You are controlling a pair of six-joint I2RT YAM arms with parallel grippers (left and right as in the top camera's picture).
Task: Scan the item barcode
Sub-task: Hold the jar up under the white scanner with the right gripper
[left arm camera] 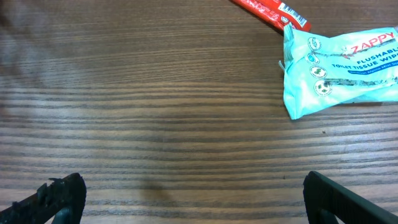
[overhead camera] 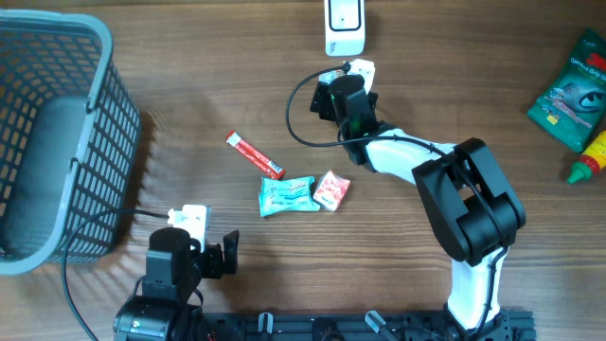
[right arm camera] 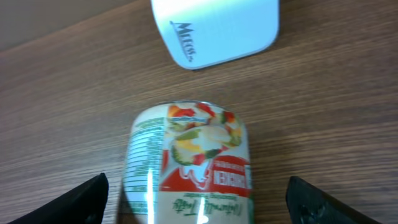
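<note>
Right hand (right arm camera: 198, 200) released, fingers spread wide, clear of the food can (right arm camera: 189, 165) lying on its side between them on the tabletop (right arm camera: 329, 106). White scanner (right arm camera: 217, 28) sits near the can's 12 o'clock. Left hand (left arm camera: 196, 202) released; wipes packet (left arm camera: 342, 68) at its 1 o'clock.

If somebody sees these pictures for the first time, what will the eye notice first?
First comes the colourful can, lying on its side between the open fingers of the right gripper, just in front of the white scanner at the far side of the table. Next come the big grey basket at the left and the turquoise wipes packet in the middle of the table.
</note>
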